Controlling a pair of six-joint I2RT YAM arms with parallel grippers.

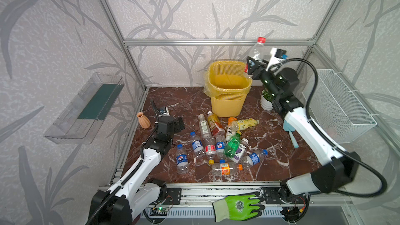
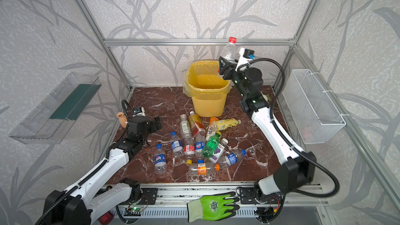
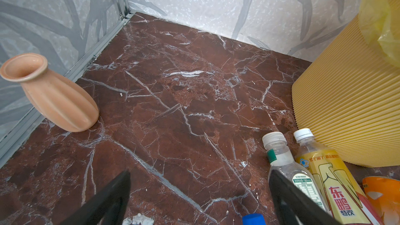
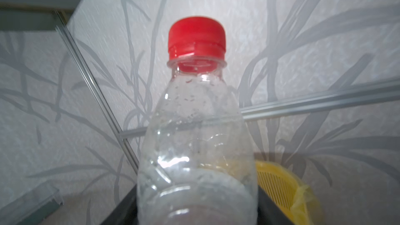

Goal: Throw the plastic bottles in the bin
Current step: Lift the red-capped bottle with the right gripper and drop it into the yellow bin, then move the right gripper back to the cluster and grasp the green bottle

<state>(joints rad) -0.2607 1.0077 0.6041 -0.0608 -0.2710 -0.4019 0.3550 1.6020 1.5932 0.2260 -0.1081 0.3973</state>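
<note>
Since the green glove lies on the front rail, outside the work area, I leave it alone. Just past it my left hand hovers low over the table at the left edge of the heap. Its jaws are spread wide and empty, with two bottle necks just beside one finger in the wrist view. I judge it waits there to be ready for a pick without crowding the other arm. The orange vase stands by the left frame, apart from it.

The plastic bottles lie in a loose heap mid-table, mostly on their sides and overlapping, the green one on top. Behind them the bin stands upright near the far wall, its liner folded over the rim. I see no bottle inside.

Farthest off, my right hand is up at the bin's right rim, clasping a red-capped bottle by its lower body, cap upward. It lines up with the rim's edge. Whether it is fully over the opening I cannot tell, so a drop here might clip the rim.
</note>
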